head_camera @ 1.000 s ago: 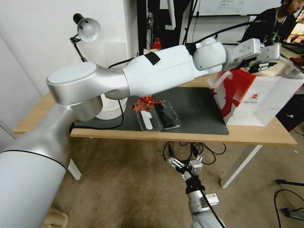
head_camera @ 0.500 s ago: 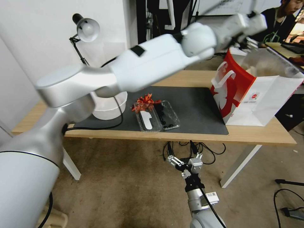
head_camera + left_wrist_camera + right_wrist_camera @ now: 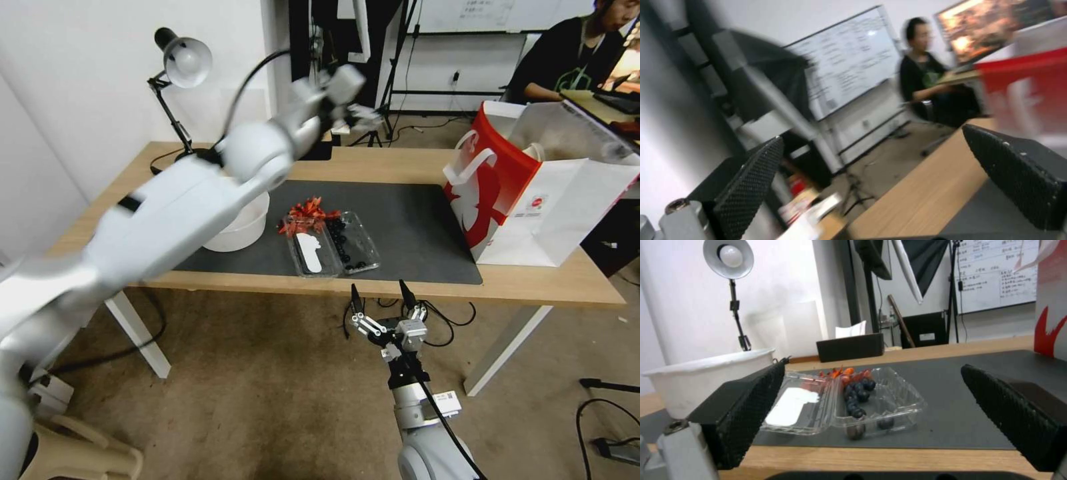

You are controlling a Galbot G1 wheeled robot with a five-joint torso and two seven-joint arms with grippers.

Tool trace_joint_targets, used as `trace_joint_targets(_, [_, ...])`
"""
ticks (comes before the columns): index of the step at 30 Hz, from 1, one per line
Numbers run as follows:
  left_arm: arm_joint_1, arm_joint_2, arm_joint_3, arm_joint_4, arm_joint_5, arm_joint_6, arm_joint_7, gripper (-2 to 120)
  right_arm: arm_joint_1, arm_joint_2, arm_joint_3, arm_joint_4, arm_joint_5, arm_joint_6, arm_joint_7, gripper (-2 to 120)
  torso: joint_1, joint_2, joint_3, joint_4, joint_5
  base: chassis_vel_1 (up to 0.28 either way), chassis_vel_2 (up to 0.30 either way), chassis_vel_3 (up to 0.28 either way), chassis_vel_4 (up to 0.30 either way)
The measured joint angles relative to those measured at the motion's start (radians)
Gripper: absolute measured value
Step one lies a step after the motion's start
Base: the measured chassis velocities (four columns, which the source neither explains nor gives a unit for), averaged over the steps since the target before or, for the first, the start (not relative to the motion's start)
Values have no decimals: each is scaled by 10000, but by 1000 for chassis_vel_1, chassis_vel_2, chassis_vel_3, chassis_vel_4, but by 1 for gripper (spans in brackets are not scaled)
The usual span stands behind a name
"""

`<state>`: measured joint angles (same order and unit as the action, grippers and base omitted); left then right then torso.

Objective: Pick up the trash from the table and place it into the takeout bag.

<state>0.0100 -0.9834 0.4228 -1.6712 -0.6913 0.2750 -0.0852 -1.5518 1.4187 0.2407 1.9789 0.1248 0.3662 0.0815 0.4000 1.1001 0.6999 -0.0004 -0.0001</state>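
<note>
Across the middle of the head view runs the table (image 3: 533,283), a long light-wood desk carrying a dark grey mat (image 3: 413,227). At its right end stands the takeout bag (image 3: 533,213), upright, red and white, with white loop handles and its mouth open; what lies inside cannot be made out. On the left of the mat sits a large white bowl (image 3: 237,230), partly behind the left arm. Just right of the bowl lies an opened clear tray (image 3: 333,243) with dark berries in one half and a white patch in the other, and a small red cluster (image 3: 307,215) touches its far edge. A desk lamp (image 3: 183,60) stands at the far left corner. The left gripper (image 3: 350,100) is raised above the table's far edge, well apart from the bag, its fingers (image 3: 751,186) spread with nothing between them. The right gripper (image 3: 383,310) is held just short of the near table edge, above table height, in front of the tray, jaws apart and empty.
</note>
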Motion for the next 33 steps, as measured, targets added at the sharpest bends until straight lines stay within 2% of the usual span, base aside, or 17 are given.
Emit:
trace_joint_targets(2, [0,0,0,0,0,0,0,100,0,0,0,0,0,0,0,100,0,0,0,0,0,0,0,0,0])
trace_joint_targets(5, [3065,1669,-2545,-1415,483,-481,-40,100,27,95,-20,-57,-56,187,66,100,0,-1,0,9,-8,0,0,0,0])
trace_joint_targets(6, [3065,1669,-2545,-1415,483,-481,-40,100,27,95,-20,-57,-56,187,66,100,0,-1,0,9,-8,0,0,0,0])
trace_joint_targets(8, [4763,2315,-3965,-2026,687,-841,-23,100,-13,153,-20,-49,-76,257,121,100,-1,0,-2,8,3,0,0,0,0])
trace_joint_targets(9, [4763,2315,-3965,-2026,687,-841,-23,100,-13,153,-20,-49,-76,257,121,100,-1,0,-2,8,3,0,0,0,0])
trace_joint_targets(11, [7233,2712,-5532,-2623,1075,-1453,-5,100,-101,235,26,-33,-206,384,174,100,-1,0,-1,7,-6,0,0,0,0])
trace_joint_targets(12, [7233,2712,-5532,-2623,1075,-1453,-5,100,-101,235,26,-33,-206,384,174,100,-1,0,-1,7,-6,0,0,0,0])
trace_joint_targets(14, [9544,2456,-6674,-3004,1509,-1883,-60,100,-284,415,165,-25,-307,514,276,100,-2,0,-1,5,-2,0,0,0,0])
trace_joint_targets(15, [9544,2456,-6674,-3004,1509,-1883,-60,100,-284,415,165,-25,-307,514,276,100,-2,0,-1,5,-2,0,0,0,0])
trace_joint_targets(16, [10199,2164,-7000,-3080,1696,-2083,-98,100,-372,478,221,-11,-313,561,327,100,-2,-1,-2,3,1,0,0,0,0])
trace_joint_targets(18, [11454,1231,-7724,-3180,2032,-2646,-123,100,-642,541,332,104,-316,664,443,100,-2,-1,-1,5,-5,0,0,0,0])
trace_joint_targets(19, [11454,1231,-7724,-3180,2032,-2646,-123,100,-642,541,332,104,-316,664,443,100,-2,-1,-1,5,-5,0,0,0,0])
trace_joint_targets(21, [12314,513,-8219,-3238,2322,-3133,-91,100,-884,528,423,232,-316,815,466,100,-2,-1,-1,0,3,0,0,0,0])
trace_joint_targets(22, [12314,513,-8219,-3238,2322,-3133,-91,100,-884,528,423,232,-316,815,466,100,-2,-1,-1,0,3,0,0,0,0])
trace_joint_targets(25, [13262,-43,-8692,-3266,2699,-3790,133,100,-1082,490,585,277,-301,1052,471,100,-2,-1,-1,3,3,0,0,0,0])
trace_joint_targets(32, [14290,-584,-9038,-3334,2876,-4519,498,100,-1197,530,668,124,-278,1368,482,100,-2,-1,0,5,3,0,0,0,0])
trace_joint_targets(33, [14633,-801,-9122,-3342,3016,-4850,622,100,-1217,549,700,52,-278,1466,468,100,-2,-1,-1,5,-5,0,0,0,0])
